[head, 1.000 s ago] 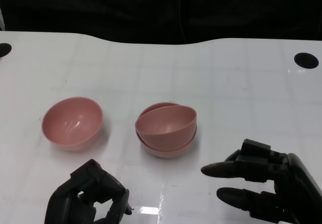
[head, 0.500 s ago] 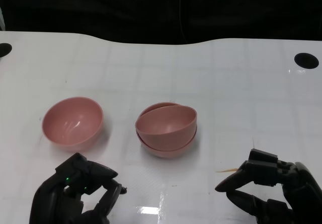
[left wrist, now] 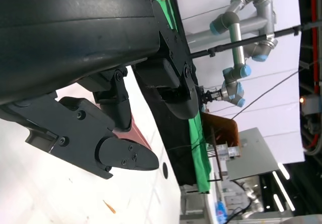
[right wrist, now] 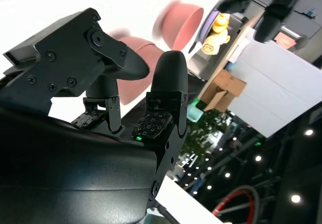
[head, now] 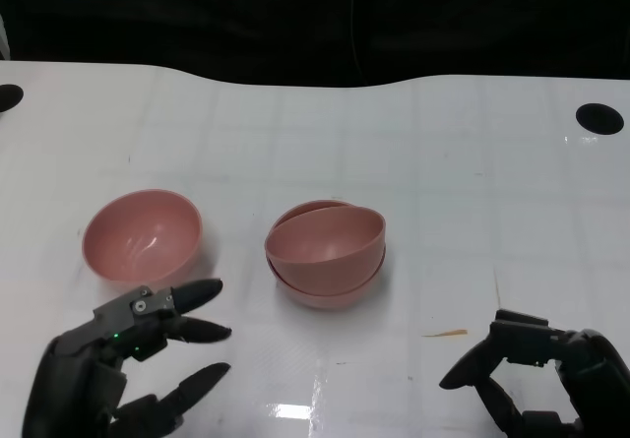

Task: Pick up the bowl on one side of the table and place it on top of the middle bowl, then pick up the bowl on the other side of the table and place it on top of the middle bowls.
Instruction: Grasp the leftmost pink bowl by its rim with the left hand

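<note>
Both hands are matte black, the left hand (head: 118, 374) and the right hand (head: 546, 379) alike, built of blocky segments fastened with small screws. A tiny green light glows on the left hand's back. The right hand's fingers (right wrist: 168, 83) end in rounded tips, with a dotted pad inside.

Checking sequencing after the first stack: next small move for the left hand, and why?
Probably reach the left hand forward to the single pink bowl. One bowl already sits tilted in the middle bowl, this one is alone just ahead of the hand, and the hand holds nothing, fingers spread.
</note>
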Robot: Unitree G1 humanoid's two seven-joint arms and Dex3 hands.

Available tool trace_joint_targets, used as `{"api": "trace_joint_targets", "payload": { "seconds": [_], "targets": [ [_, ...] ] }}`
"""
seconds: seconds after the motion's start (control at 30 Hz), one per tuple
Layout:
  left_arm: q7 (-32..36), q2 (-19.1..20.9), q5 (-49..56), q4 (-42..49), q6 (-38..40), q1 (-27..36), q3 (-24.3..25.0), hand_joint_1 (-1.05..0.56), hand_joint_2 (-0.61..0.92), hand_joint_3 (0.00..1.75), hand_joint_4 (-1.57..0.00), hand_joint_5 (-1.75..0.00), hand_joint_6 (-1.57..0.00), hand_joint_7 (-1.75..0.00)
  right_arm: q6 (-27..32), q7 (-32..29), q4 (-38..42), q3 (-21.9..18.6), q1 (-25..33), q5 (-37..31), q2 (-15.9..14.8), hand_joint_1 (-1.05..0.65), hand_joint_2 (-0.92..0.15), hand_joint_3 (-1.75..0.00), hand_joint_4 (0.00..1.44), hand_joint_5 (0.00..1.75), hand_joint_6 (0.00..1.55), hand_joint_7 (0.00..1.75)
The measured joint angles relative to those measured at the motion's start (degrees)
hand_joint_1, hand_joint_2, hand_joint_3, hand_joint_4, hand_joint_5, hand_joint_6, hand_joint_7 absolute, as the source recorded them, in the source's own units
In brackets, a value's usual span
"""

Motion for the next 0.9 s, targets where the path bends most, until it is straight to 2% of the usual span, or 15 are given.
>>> {"api": "trace_joint_targets", "payload": {
  "seconds": [0.13,0.23,0.3,0.37,0.63,0.87,0.9],
  "targets": [
    [1.93,1.18,2.97,-2.45,2.56,-0.39,0.55,-0.31,0.85,0.07,-0.66,-0.52,-0.70,0.00,0.01,1.88,1.49,-0.05,-0.08,2.02,0.01,-0.07,-0.42,-1.35,0.85,1.48,0.91,1.08],
    [4.03,2.24,6.91,-4.34,4.14,-0.44,1.24,-0.29,0.85,0.06,-0.62,-0.47,-0.65,0.00,1.01,3.31,1.50,-0.05,0.00,3.10,0.03,-0.10,-0.40,-1.38,0.86,1.64,0.89,1.18],
    [4.92,2.93,8.79,-5.50,4.97,-0.45,1.42,-0.28,0.85,0.06,-0.62,-0.46,-0.64,0.00,2.06,4.12,1.37,-0.05,0.28,3.79,0.11,-0.11,-0.39,-1.38,0.86,1.68,0.89,1.21],
    [6.13,3.48,11.45,-6.95,6.45,-0.46,1.86,-0.32,0.85,0.04,-0.55,-0.40,-0.58,0.00,3.13,4.93,1.01,-0.05,0.84,4.87,0.35,-0.12,-0.37,-1.41,0.87,1.73,0.85,1.31],
    [11.25,6.17,23.78,-10.68,11.69,-1.05,2.36,-0.43,0.87,0.01,-0.50,-0.26,-0.45,0.00,5.16,7.07,0.08,-0.14,1.97,6.60,1.86,-0.11,-0.36,-1.45,0.89,1.75,0.81,1.41],
    [14.86,8.56,33.32,-11.96,16.28,-3.85,2.02,-0.51,0.89,0.01,-0.49,-0.26,-0.44,0.00,6.73,9.05,0.06,-0.79,1.99,8.69,2.36,-0.11,-0.36,-1.44,0.88,1.75,0.79,1.41],
    [15.32,8.74,35.32,-12.36,17.33,-4.17,1.79,-0.52,0.90,0.01,-0.45,-0.24,-0.41,0.00,6.88,9.19,0.05,-0.93,2.00,8.90,2.45,-0.13,-0.37,-1.43,0.87,1.75,0.80,1.42]
  ]
}}
